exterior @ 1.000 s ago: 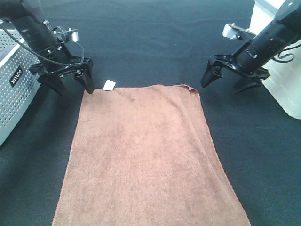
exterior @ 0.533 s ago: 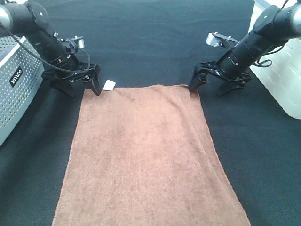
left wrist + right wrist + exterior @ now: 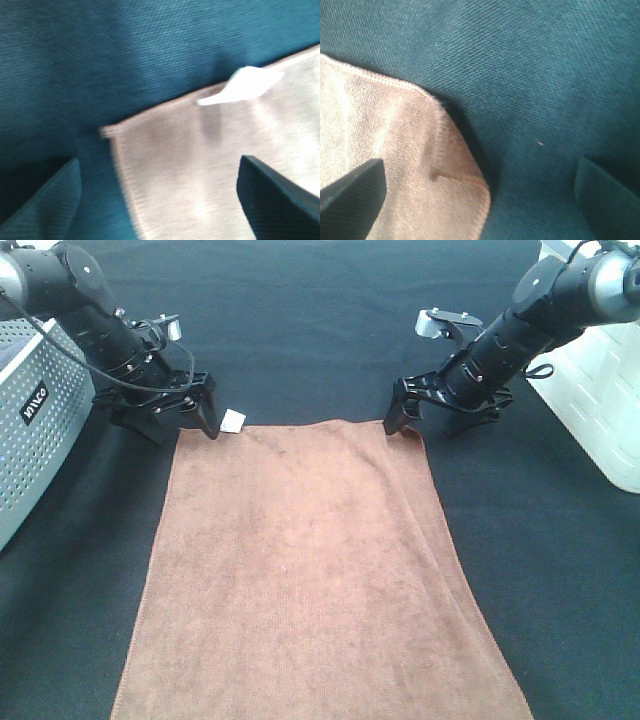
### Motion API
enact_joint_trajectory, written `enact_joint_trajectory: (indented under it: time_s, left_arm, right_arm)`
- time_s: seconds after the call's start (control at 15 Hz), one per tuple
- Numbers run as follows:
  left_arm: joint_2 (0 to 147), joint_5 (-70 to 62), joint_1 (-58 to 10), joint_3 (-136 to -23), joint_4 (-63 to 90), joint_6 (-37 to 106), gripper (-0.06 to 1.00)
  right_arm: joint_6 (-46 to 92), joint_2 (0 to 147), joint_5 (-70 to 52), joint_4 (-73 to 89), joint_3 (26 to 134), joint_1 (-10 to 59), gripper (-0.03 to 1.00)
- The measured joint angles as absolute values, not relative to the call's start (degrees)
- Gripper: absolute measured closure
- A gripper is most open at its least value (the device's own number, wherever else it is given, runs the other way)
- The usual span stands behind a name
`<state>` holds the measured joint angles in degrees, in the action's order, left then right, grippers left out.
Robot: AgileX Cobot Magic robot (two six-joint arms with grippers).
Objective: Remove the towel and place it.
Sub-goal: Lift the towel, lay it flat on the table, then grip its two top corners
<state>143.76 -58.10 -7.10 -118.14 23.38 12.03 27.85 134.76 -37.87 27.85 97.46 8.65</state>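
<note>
The left jaws stand spread wide astride the far left corner of the towel (image 3: 300, 560), beside its white tag (image 3: 233, 420), likely so a pinch can lift it. The towel lies flat on the black worktop (image 3: 300, 320): brown, plush, with stitched hems. The right jaws, also released, bracket the far right corner, which seems slightly folded over, though the close view is soft.

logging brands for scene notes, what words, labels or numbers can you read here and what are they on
"MYVCO", as best it reads: small dark label running slantwise up the side of the perforated grey box; the middle letters are uncertain.
White tag at the corner of the towel: no print can be read; it is blurred in the left wrist view.
White container: no markings visible.
No other text.
</note>
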Motion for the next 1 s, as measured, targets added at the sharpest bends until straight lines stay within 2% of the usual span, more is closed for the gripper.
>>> enact_joint_trajectory:
  time_s: [0.47,0.93,1.0]
  left_arm:
    - [144.2,-57.9,-10.8,-118.1,26.7,11.2,0.2]
    - [144.2,-57.8,-10.8,-118.1,26.9,10.9,0.2]
    - [144.2,-57.8,-10.8,-118.1,26.9,10.9,0.21]
  right_arm:
    - [27.8,135.8,-34.0,27.4,98.0,13.0,0.1]
    - [27.8,136.2,-31.9,26.1,98.0,13.1,0.33]
    - [27.8,136.3,-31.5,25.2,98.0,13.1,0.39]
